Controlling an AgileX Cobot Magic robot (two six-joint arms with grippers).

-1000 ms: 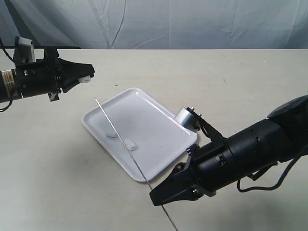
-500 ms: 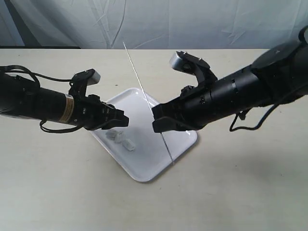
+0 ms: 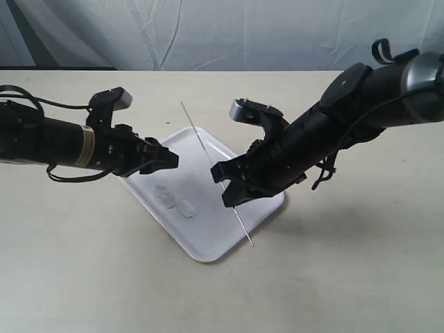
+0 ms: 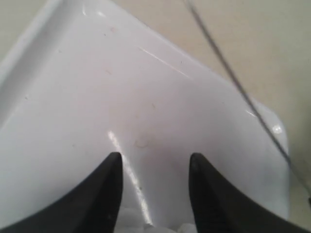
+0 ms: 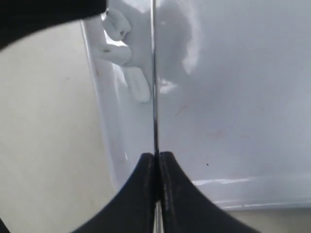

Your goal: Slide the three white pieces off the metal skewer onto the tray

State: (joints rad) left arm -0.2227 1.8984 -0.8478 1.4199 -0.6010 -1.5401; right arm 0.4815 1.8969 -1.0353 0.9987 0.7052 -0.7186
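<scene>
Table (image 3: 83,270): plain and light, carries everything. The tray (image 3: 208,239) sits mid-table, turned corner-on to the exterior camera.

Right gripper (image 3: 222,186): over the tray's right half, jaws pinched tight on the metal skewer (image 3: 198,135). The wrist view shows the rod clamped right at the tips. The rod slants, upper end up past the tray's far edge, lower end poking out just beyond the near edge. I can't tell if that end touches the table. I see nothing threaded on the rod.

Left gripper (image 3: 172,161): low over the tray's left side, jaws moderately open, holding nothing.

The three white pieces (image 3: 186,207): lying loose on the tray floor, clustered near the left rim, just below the left jaws and clear of the skewer. I judge the sliding done.

Risks:
- The pieces are close to a low rim, so a careless sweep of the left jaws could nudge one over onto the table.
- The rod is thin and gripped at one spot, so it may pivot or slip.
- If I lower it, the bottom end could catch the rim and shove or tip the tray, scattering the pieces.
</scene>
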